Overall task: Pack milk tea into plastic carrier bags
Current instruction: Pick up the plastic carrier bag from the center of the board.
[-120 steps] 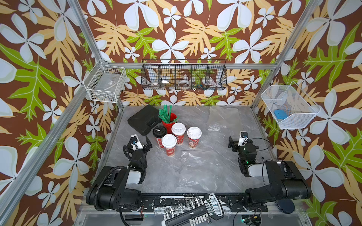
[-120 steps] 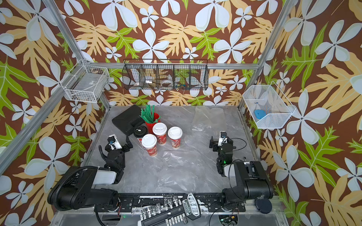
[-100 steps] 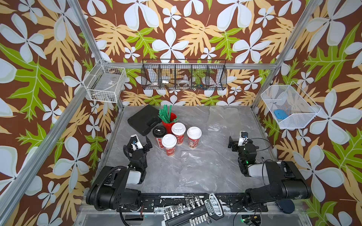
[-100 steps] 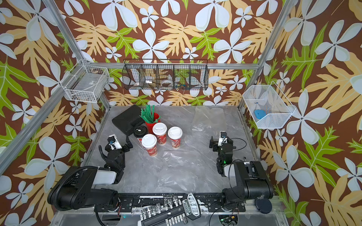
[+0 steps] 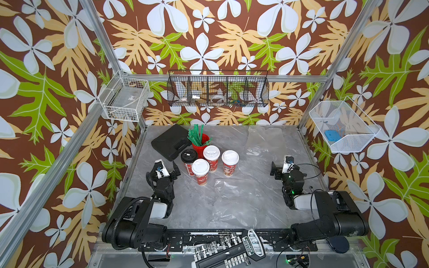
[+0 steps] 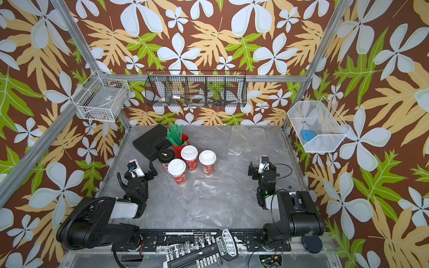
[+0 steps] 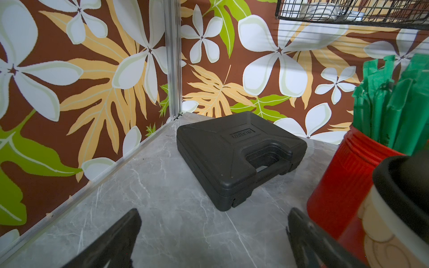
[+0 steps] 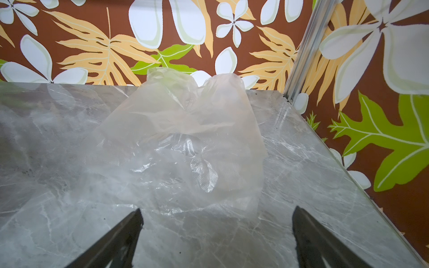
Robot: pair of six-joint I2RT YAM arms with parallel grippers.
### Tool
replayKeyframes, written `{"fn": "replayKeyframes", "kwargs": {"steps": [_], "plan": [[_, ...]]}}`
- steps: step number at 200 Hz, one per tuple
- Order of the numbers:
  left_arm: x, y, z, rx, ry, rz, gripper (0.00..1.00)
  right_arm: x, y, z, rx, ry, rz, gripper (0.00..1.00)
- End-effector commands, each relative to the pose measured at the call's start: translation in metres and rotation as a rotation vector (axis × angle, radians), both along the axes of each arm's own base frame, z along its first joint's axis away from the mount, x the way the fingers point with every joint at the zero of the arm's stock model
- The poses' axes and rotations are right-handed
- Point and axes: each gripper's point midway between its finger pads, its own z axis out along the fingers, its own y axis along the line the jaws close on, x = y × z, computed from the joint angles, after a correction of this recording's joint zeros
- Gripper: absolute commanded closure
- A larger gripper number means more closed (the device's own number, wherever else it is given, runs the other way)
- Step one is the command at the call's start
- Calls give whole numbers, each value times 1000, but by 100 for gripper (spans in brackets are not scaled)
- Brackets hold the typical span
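We see both arms low at the near side of the grey table [image 5: 294, 148], one at each side. The left gripper [image 7: 212, 220] is released: in the left wrist view its two black fingers [image 7: 116, 239] stand wide apart with only bare table between them, and it holds nothing. The right gripper [image 8: 216, 220] is released in the same way and is also empty.

The four cups of milk tea [image 5: 200, 167] stand upright in a tight group on the left half of the table. Three have white lids. The black-lid cup [image 5: 188, 156] is the one nearest to the left gripper, which does not touch it. A red cup of green straws [image 5: 199, 145] stands just behind them, and a black case [image 5: 170, 143] lies flat near the back left corner.

One plastic bag [image 8: 185, 139] lies flat and crinkled at the back right of the table, in front of the right gripper and apart from it. More clear plastic [image 5: 228, 185] lies flat in the middle, near the cups; we cannot tell its shape.
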Motion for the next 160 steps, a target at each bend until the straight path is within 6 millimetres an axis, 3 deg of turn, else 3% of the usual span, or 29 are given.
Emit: {"fn": "replayKeyframes", "kwargs": {"steps": [1,23,53,72,112,135,160], "plan": [[1,0,6,-1,-23,1,0,2,0,4,0,-12,-2,0],[1,0,6,-1,-23,1,0,2,0,5,0,-14,-3,0],[-3,0,10,-1,-30,-1,10,1,0,5,0,-17,-3,0],[-6,0,28,13,-45,27,12,3,-6,9,0,-12,-42,0],[-8,-24,100,-29,-93,-70,16,26,-8,44,-1,130,-61,5],[-16,-49,139,-29,-105,-165,20,24,-4,60,33,163,-64,6],[-27,-88,166,-46,-45,-300,24,13,5,68,35,229,-76,6]]}}
